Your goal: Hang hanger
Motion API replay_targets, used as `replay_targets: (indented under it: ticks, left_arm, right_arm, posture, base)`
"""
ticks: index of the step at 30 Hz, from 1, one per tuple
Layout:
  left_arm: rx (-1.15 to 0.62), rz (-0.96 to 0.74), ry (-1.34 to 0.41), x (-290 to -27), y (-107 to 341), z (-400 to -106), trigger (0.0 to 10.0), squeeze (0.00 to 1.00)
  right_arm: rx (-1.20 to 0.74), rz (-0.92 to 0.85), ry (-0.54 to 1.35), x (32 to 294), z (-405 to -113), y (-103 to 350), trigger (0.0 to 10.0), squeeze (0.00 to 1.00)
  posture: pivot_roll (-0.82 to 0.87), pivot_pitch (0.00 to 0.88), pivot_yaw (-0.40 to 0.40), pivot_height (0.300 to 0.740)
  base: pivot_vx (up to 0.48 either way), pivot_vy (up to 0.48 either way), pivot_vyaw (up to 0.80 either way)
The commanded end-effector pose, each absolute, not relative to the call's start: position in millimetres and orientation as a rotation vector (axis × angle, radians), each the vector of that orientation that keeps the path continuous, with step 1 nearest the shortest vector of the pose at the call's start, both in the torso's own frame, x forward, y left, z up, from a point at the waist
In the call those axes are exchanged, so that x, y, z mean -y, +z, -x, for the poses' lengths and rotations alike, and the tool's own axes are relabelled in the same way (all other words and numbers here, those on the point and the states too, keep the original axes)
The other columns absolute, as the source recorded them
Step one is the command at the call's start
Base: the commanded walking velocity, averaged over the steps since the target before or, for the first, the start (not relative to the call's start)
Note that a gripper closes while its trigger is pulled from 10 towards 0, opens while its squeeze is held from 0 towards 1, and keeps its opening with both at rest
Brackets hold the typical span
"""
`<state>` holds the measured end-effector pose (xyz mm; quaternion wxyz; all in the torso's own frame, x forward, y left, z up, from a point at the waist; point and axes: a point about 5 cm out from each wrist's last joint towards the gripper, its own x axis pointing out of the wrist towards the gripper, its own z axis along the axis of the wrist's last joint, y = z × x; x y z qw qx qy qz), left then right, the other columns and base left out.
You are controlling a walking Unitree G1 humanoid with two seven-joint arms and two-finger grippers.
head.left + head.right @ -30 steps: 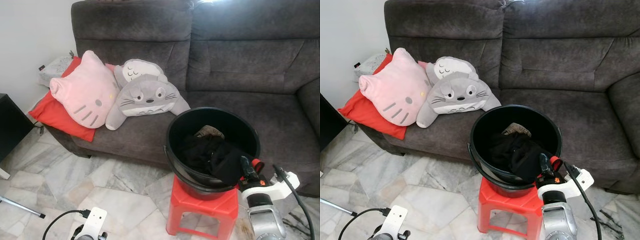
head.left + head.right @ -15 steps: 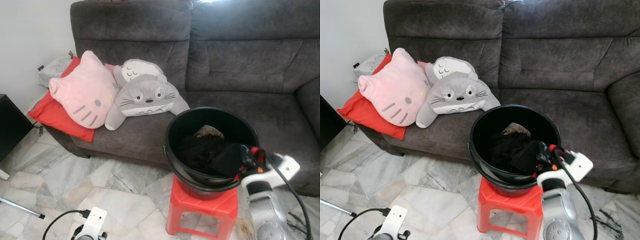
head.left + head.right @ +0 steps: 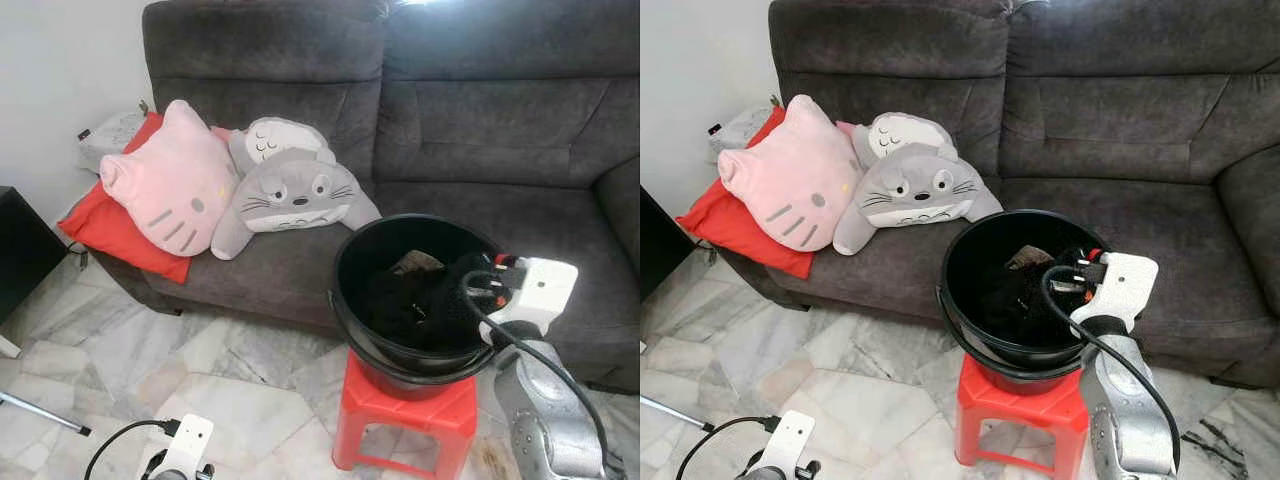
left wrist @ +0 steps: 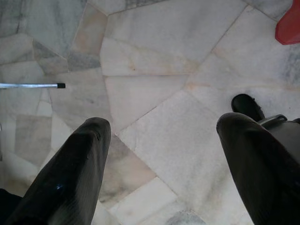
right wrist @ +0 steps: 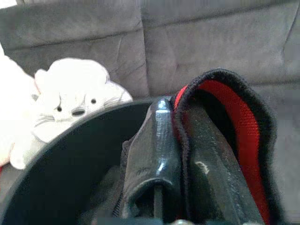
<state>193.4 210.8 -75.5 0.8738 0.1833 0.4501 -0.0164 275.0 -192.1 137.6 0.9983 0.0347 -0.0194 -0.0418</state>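
Progress looks early: no hanger can be made out, nor a rail to hang one on. At lower right of the frame the right gripper (image 5: pixel 180 154) pinches a black garment with red lining (image 5: pixel 225 117) over the black bucket (image 3: pixel 352 262) on the red stool (image 3: pixel 400 420). Left gripper (image 4: pixel 161 154) hangs spread wide above the marble floor (image 4: pixel 154 56).

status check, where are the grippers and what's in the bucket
Right gripper over the black bucket, shut on a black garment with red lining. Left gripper open, idle above the marble floor. Bucket holds dark clothes; hanger unseen.
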Motion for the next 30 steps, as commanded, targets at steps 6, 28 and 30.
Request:
replay_targets:
  ticks: [6,28,30]
  left_arm:
    - [-0.955,-0.381,-0.022,-217,-75,-191,10.0,0.0]
    - [-0.969,-0.293,0.007,-212,-81,-182,10.0,0.0]
    - [-0.97,-0.289,0.008,-211,-81,-182,10.0,0.0]
  right_arm:
    - [0.126,0.021,-0.099,176,-263,154,4.2,0.0]
    - [0.084,0.117,-0.124,183,-263,143,10.0,0.0]
    - [0.08,0.123,-0.129,184,-262,143,10.0,0.0]
  posture:
    - [-0.27,0.0,0.11,0.74]
    - [-0.21,0.0,0.042,0.74]
    - [-0.21,0.0,0.039,0.74]
  base:
    - [0.0,0.0,0.0]
    - [0.0,0.0,0.0]
    - [-0.24,0.0,0.0]
